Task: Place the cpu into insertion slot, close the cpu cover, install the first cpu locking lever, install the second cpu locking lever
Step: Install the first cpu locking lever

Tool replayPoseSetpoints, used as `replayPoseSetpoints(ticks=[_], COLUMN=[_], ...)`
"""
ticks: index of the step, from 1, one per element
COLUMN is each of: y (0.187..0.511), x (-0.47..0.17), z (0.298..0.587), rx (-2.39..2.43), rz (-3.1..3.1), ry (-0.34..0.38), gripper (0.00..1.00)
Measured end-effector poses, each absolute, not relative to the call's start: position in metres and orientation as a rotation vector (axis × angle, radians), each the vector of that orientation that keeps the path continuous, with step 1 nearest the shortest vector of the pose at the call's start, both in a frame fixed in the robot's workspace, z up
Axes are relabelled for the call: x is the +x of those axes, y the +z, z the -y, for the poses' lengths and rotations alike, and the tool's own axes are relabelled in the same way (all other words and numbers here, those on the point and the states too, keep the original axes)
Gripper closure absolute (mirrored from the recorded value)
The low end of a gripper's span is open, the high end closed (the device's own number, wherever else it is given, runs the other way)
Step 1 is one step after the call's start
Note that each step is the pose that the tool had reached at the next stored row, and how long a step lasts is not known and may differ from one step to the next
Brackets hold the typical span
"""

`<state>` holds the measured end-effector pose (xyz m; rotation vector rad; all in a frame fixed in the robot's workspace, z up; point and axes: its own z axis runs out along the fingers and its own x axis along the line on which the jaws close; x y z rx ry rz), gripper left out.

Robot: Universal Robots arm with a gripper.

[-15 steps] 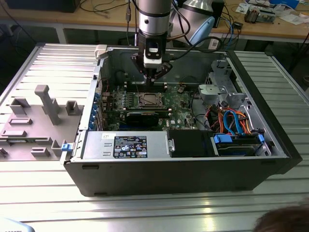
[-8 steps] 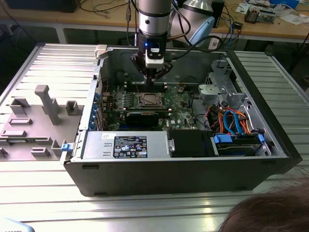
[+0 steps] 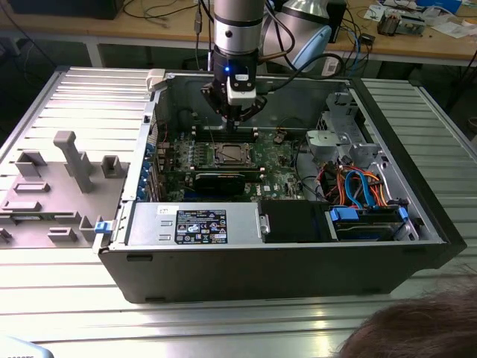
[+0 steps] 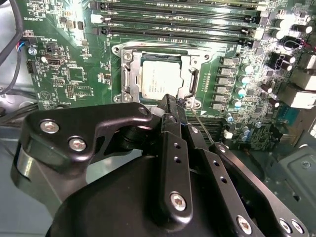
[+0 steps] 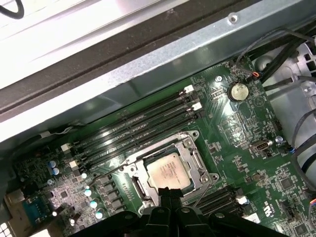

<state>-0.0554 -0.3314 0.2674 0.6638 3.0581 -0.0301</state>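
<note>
The cpu (image 4: 158,81) lies flat in the insertion slot (image 4: 123,48) on the green board, silvery top up. The silver cpu cover (image 4: 129,74) lies down around it, so the chip shows through the window. My gripper (image 4: 173,101) is shut, and its black fingertips hover at the socket's edge just beside the cpu (image 5: 169,171). A thin wire locking lever (image 4: 201,127) slants up from the socket right next to the fingertips. I cannot tell whether they touch it. In the exterior view the gripper (image 3: 235,121) hangs inside the open computer case above the socket (image 3: 231,154).
Long memory slots (image 4: 173,22) run beside the socket. A black expansion card (image 3: 223,179), a power supply (image 3: 194,224) and a drive cage with cables (image 3: 358,194) crowd the case. A grey fixture tray (image 3: 59,179) lies at the exterior view's left. A person's hair (image 3: 417,328) shows at the bottom.
</note>
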Motion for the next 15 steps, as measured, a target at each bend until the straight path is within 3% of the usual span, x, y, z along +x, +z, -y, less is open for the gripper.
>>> replayPoseSetpoints(ticks=[15], y=[0.2674], x=[-0.0555], z=[0.3314], rx=[0.537], rz=[-3.082], ry=[-0.029], gripper=[0.89])
